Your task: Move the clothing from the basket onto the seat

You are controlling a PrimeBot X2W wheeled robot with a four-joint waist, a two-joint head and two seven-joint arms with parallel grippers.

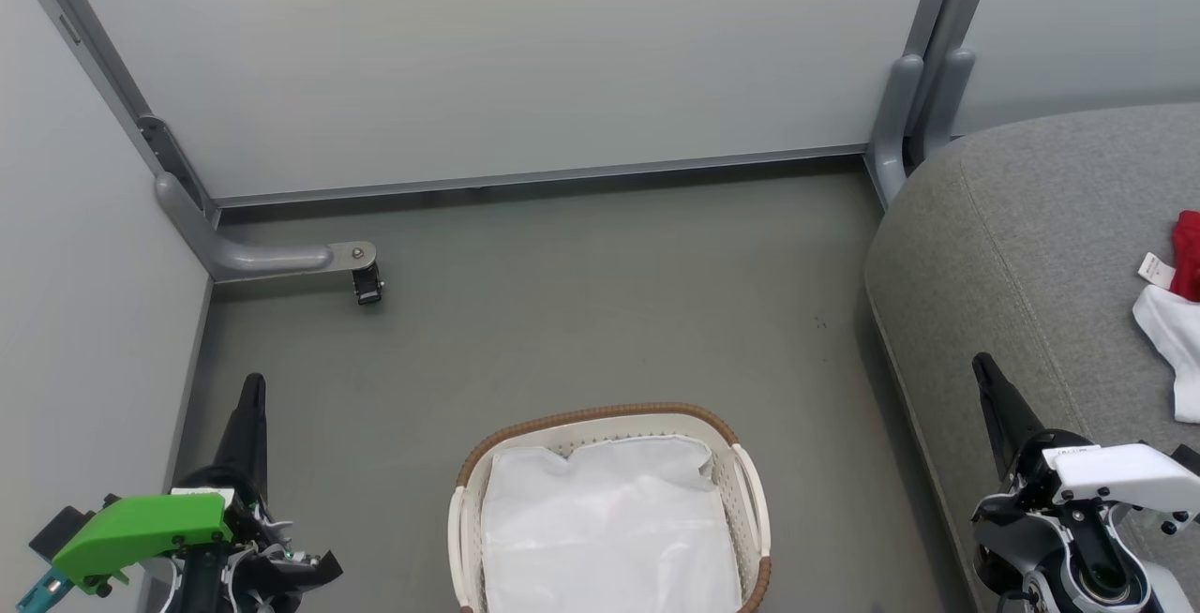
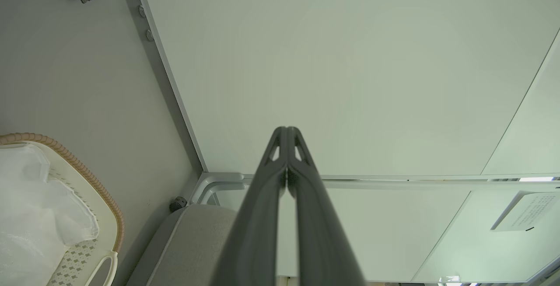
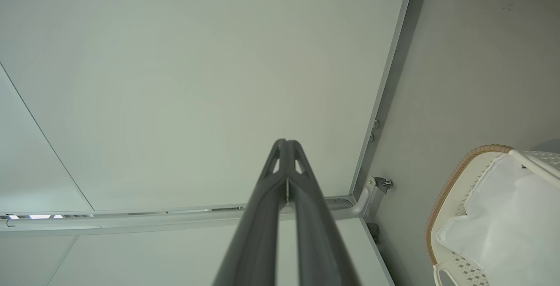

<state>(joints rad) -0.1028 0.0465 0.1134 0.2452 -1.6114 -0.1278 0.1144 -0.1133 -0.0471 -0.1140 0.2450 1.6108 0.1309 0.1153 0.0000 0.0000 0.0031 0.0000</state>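
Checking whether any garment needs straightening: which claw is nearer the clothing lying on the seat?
Right. The right claw hangs by the seat's edge, just left of the clothing; the left claw is beyond the basket, by the left wall.

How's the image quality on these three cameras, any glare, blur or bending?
Head view: soft even light, sharp; the liner in the basket is nearly washed out. Left wrist view: wide-angle bows the partition frame; left gripper looms large. Right wrist view: same bowing, right gripper likewise, bright glints at the lower left.
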